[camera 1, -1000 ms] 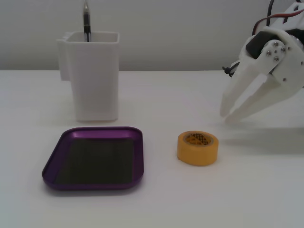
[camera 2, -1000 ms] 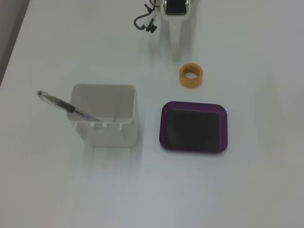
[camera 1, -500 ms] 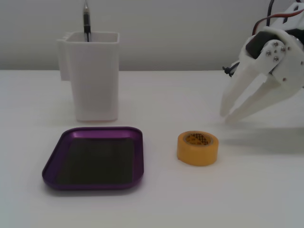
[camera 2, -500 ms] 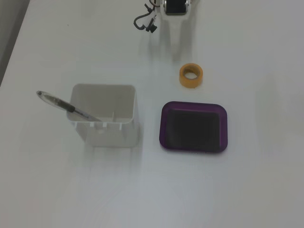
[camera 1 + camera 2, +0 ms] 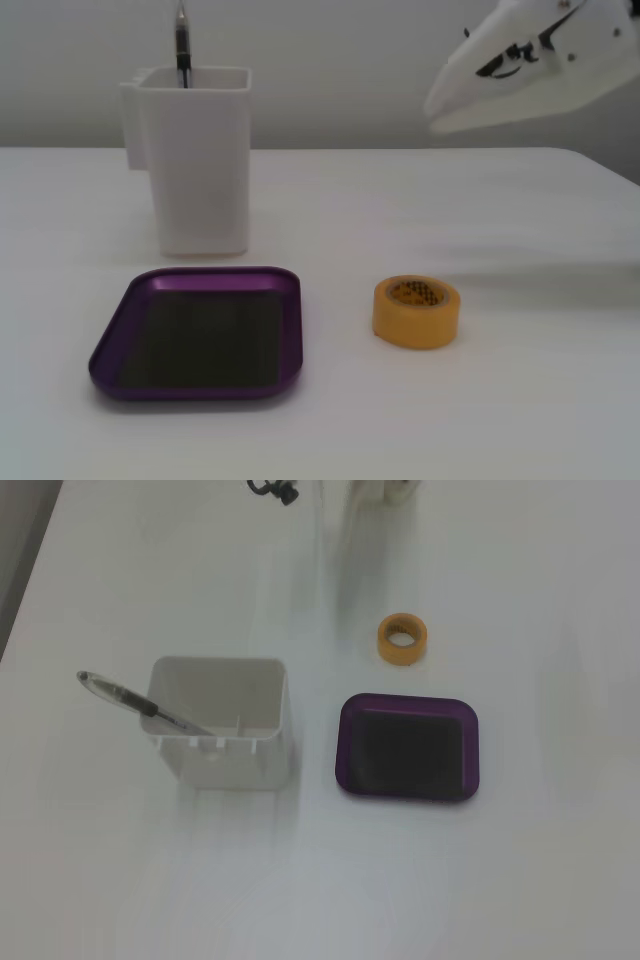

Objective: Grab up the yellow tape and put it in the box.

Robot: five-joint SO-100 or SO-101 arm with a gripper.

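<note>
A: Jaws? Gripper (image 5: pixel 440 110) up high nr the bench's far right corner, white fingers nearly together, holding nothing.

B: Tape? Yellow tape (image 5: pixel 417 312) lying flat mid-bench, core up, easy to pinch from above.

A: Box (image 5: pixel 197 333) just beside it, empty, apart. White container (image 5: pixel 197 160) w/ pen (image 5: pixel 182 45) behind, out of the way.

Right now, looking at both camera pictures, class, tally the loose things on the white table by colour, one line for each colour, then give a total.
Yellow: 1, the yellow tape, lying flat beside the tray.
Purple: 1, the box, a shallow tray with nothing in it.
White: 1, the tall container.
Dark: 1, the pen standing in that container.
Total: 4
</note>
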